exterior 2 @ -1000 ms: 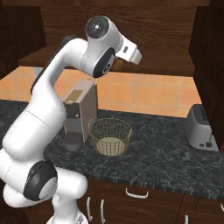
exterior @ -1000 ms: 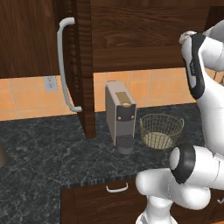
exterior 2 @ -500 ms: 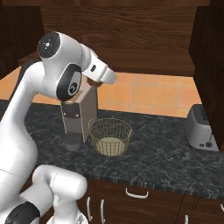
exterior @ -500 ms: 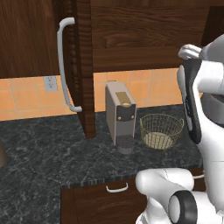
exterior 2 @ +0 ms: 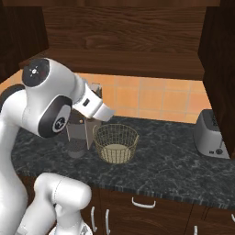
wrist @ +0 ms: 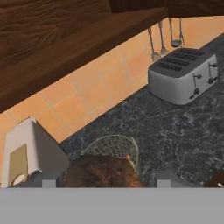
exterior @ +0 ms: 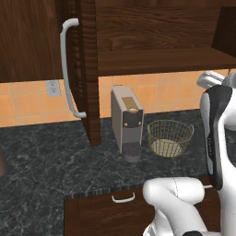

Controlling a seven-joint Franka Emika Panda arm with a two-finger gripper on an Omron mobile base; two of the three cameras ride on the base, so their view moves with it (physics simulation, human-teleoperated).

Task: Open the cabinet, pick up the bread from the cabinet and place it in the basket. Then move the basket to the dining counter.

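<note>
In the hand view the golden-brown bread (wrist: 101, 171) sits between my gripper's (wrist: 105, 180) two fingertips, which are shut on it. Just beyond it the wire basket (wrist: 114, 146) stands on the black counter. The same basket (exterior: 169, 137) (exterior 2: 115, 143) has only its pale bottom inside. The dark wood cabinet (exterior: 152, 50) is open, its door (exterior: 87, 73) swung out edge-on with the long pale handle (exterior: 67, 69). Its shelf (exterior 2: 119, 59) looks bare. The dining counter is out of view.
A beige coffee machine (exterior: 126, 122) (wrist: 28, 153) stands just left of the basket. A grey toaster (exterior 2: 211, 134) (wrist: 183, 74) sits to the right, with utensils (wrist: 164, 37) hanging on the tiled wall. A drawer (exterior: 122, 198) lies below the counter edge.
The arm has swung back and down from the cabinet toward the base. The basket, the coffee machine and the cabinet door have stayed in place.
</note>
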